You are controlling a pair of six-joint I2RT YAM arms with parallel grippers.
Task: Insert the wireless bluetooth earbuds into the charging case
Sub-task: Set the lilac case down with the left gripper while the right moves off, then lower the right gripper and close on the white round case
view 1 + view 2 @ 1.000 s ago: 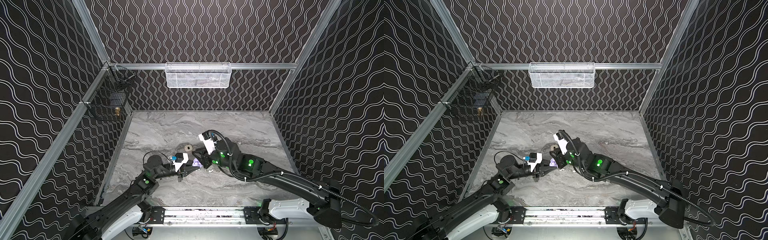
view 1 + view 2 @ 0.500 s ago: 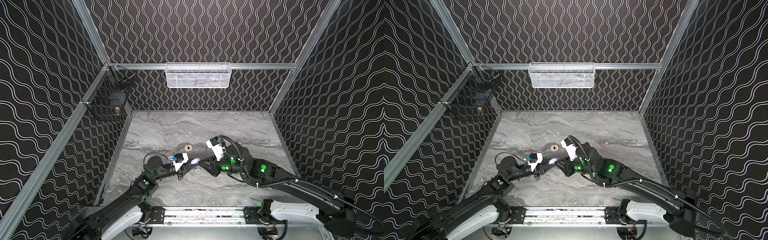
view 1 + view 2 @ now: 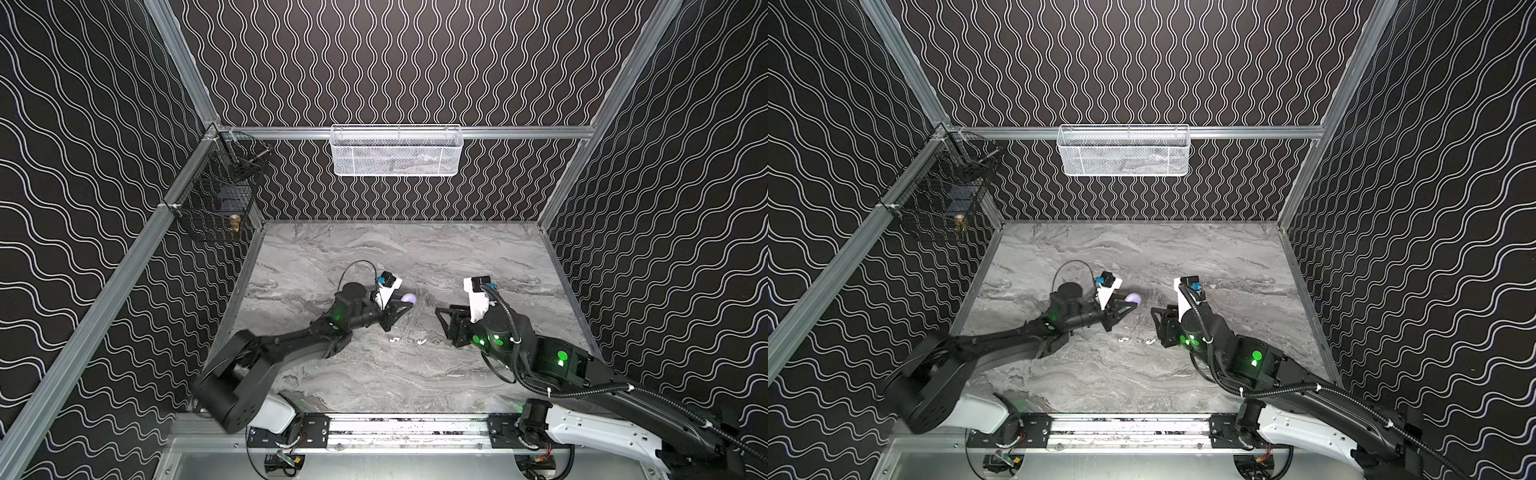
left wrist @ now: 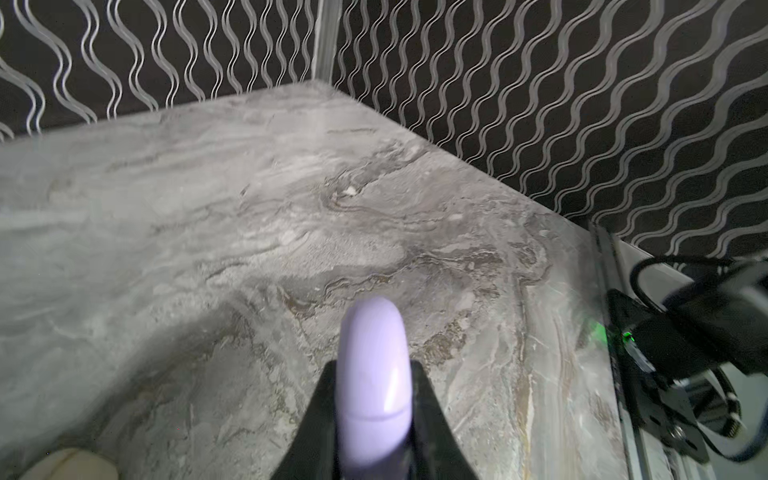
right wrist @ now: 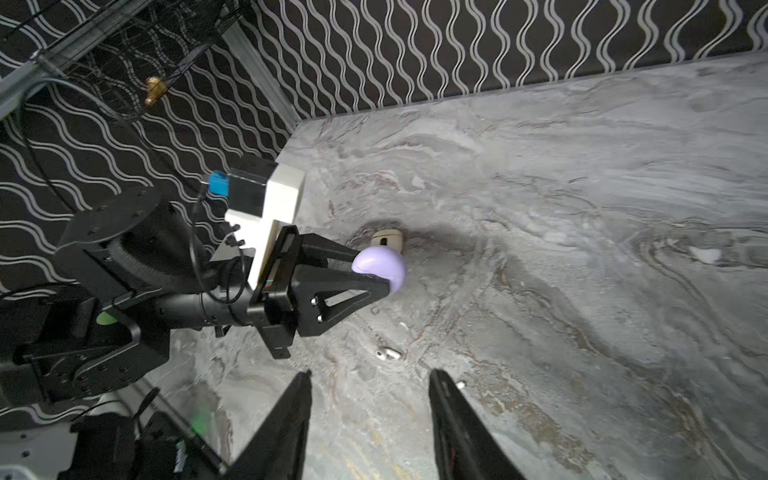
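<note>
Two white earbuds (image 3: 394, 339) lay loose on the marble table (image 3: 374, 257), near each other, in the gap between my two arms. Neither was in a case yet. The left gripper (image 3: 405, 307) was clamped on the lavender charging case (image 4: 374, 365), held clear of the table with its rounded end pointing away from the wrist. I judged this was meant to present it to the other arm. From the left wrist view I saw only a thin seam across the shell, so I took the lid to be shut, which would have to be dealt with before anything could go in. The right gripper (image 5: 370, 374) hung well above the table with its jaws parted and nothing between them, aimed down at the nearer earbud as though lining up a pick. A beige case (image 5: 388, 240) sat on the table just behind the lavender one, touched by neither arm. The buds looked tiny and smooth, so I expected them to skid away from a careless pinch.
</note>
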